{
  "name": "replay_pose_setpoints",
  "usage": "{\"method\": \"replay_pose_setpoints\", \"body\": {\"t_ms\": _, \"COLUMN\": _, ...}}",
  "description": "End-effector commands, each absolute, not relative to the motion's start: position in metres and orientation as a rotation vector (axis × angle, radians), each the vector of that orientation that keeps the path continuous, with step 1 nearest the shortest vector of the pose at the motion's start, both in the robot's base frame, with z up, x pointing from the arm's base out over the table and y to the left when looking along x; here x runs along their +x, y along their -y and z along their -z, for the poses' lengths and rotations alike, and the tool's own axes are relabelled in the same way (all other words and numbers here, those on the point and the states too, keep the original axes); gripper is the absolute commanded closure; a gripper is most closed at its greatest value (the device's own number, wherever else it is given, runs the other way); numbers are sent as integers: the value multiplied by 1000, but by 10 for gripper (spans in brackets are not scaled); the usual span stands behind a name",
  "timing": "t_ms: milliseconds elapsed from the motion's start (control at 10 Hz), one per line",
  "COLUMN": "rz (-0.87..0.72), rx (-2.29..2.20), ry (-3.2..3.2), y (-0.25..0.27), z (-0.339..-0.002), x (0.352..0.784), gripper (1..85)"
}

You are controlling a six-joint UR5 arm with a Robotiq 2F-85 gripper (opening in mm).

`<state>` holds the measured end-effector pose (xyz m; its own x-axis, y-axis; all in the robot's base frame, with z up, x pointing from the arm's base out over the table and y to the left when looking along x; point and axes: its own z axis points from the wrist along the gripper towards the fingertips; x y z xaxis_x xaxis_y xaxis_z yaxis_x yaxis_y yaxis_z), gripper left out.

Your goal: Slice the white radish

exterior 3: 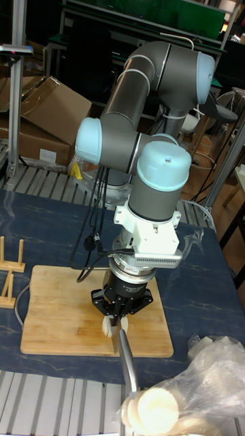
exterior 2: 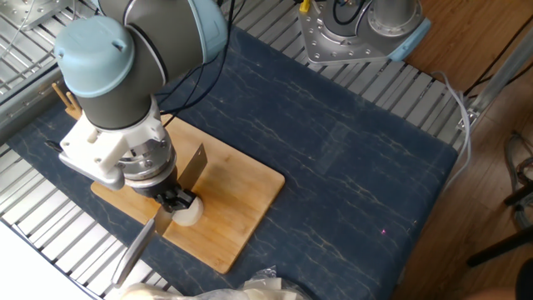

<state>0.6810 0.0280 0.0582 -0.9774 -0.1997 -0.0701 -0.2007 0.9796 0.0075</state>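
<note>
One gripper (exterior 2: 173, 200), clamping the knife (exterior 2: 158, 218), is pressing onto the white radish (exterior 2: 188, 213) near the board's (exterior 2: 241, 192) front edge; a straight, steady descent seems best.

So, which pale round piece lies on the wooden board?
The white radish by the knife; the other piece sits in plastic wrap, off the board.
</note>
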Motion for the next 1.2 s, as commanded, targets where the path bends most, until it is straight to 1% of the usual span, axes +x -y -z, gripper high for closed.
{"method": "replay_pose_setpoints", "body": {"t_ms": 0, "rz": -47, "rx": -306, "ry": -3040, "y": -30, "z": -58, "x": 685, "gripper": 847}}
{"method": "replay_pose_setpoints", "body": {"t_ms": 500, "rz": -64, "rx": -322, "ry": -3007, "y": -31, "z": -52, "x": 690, "gripper": 847}}
{"method": "replay_pose_setpoints", "body": {"t_ms": 600, "rz": -69, "rx": -315, "ry": -3022, "y": -33, "z": -56, "x": 686, "gripper": 847}}
{"method": "replay_pose_setpoints", "body": {"t_ms": 700, "rz": -56, "rx": -312, "ry": -3051, "y": -31, "z": -68, "x": 678, "gripper": 847}}
{"method": "replay_pose_setpoints", "body": {"t_ms": 800, "rz": -85, "rx": -318, "ry": -3066, "y": -31, "z": -80, "x": 672, "gripper": 847}}
{"method": "replay_pose_setpoints", "body": {"t_ms": 900, "rz": -92, "rx": -314, "ry": -3069, "y": -32, "z": -85, "x": 668, "gripper": 847}}
{"method": "replay_pose_setpoints", "body": {"t_ms": 1100, "rz": -88, "rx": -300, "ry": -3073, "y": -33, "z": -83, "x": 669, "gripper": 847}}
